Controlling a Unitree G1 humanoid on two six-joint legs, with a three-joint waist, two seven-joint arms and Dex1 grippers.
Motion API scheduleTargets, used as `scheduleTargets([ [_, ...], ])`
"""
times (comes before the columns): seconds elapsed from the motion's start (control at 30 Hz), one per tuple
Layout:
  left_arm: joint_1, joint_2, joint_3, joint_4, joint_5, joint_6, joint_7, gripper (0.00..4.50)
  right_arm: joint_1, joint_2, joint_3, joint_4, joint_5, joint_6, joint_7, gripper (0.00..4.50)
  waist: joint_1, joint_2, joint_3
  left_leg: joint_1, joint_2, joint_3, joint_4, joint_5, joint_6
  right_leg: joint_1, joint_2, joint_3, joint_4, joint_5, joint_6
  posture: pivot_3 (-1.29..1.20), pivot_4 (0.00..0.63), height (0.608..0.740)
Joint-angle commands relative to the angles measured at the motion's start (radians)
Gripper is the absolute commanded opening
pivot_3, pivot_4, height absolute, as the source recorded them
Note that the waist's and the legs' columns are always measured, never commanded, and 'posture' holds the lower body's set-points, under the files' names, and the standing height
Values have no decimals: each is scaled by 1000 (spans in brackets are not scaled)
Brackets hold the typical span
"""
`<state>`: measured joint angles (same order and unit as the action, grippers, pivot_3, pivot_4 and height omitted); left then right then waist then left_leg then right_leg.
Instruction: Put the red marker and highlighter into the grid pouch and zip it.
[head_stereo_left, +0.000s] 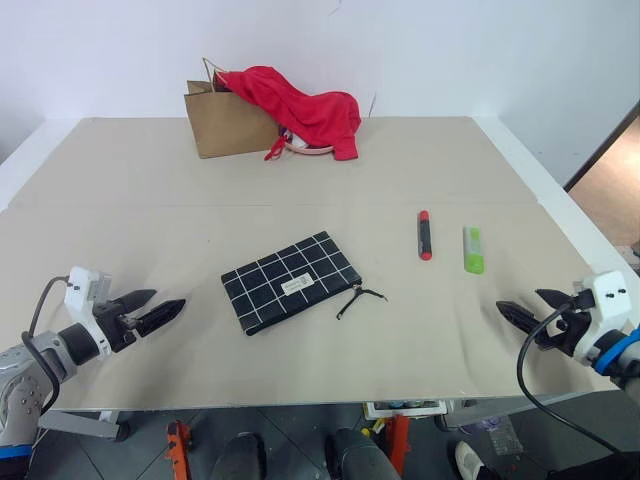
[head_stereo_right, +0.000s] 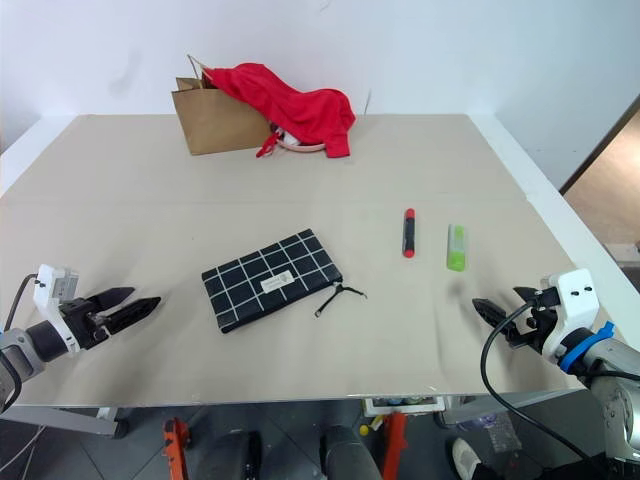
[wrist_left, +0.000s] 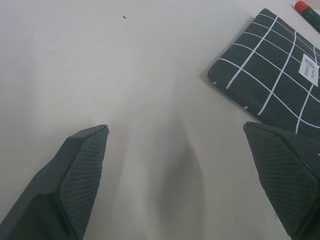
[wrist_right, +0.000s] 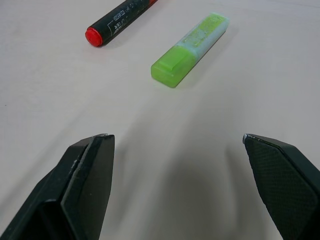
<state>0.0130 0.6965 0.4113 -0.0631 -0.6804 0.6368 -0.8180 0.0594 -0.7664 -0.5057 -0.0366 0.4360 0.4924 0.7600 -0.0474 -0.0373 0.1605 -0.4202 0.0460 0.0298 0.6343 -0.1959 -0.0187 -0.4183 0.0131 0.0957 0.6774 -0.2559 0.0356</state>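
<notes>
The grid pouch lies flat near the middle of the table, its black zipper cord trailing off its right end. To its right lie the red marker and, further right, the lime-green highlighter, side by side with a gap between them. My left gripper hovers open over the table's front left, well left of the pouch. At the front right my right gripper is open, nearer than the highlighter and the marker. Neither holds anything.
A brown paper bag with a red cloth draped over it stands at the back of the table. The table's front edge runs just below both grippers. Bare tabletop surrounds the pouch and the pens.
</notes>
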Motion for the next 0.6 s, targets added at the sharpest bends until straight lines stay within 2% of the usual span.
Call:
scheduleTargets([
  [0.03, -11, 3, 34, -26, -21, 1, 4, 4468, -28, -23, 9, -2, -6, -19, 4, 4431, 0, 0, 0, 0, 0, 0, 0, 0, 0, 0, 0, 0, 0, 0, 0, 0, 150, 740],
  [0.17, -17, -1, 25, -27, -28, -4, -3, 4468, -45, -19, 38, 4, -20, -23, 6, 4431, 0, 0, 0, 0, 0, 1, 0, 0, 0, 0, 0, 1, 0, 0, -1, 0, 150, 740],
  [0.3, 0, 2, 1, 0, 26, -81, -32, 4468, -50, -21, 48, 5, -20, -22, 7, 4431, 0, 0, 0, 0, 0, 1, 0, 0, 0, 0, 0, 1, 0, 0, 0, 0, 150, 740],
  [0.47, -29, -9, 24, 37, -3, -101, -70, 4468, -61, -26, 61, 9, -20, -22, 13, 4431, 0, 0, 0, 0, 0, 0, 0, 0, 0, 0, 0, 0, 0, 0, 1, 0, 150, 740],
  [0.6, -28, 4, -3, 69, 47, -227, -166, 4468, -73, -28, 72, 11, -22, -27, 20, 4431, 0, 0, 0, 0, 0, 0, 0, 0, 0, 0, 0, 0, 0, 0, -1, 0, 150, 740],
])
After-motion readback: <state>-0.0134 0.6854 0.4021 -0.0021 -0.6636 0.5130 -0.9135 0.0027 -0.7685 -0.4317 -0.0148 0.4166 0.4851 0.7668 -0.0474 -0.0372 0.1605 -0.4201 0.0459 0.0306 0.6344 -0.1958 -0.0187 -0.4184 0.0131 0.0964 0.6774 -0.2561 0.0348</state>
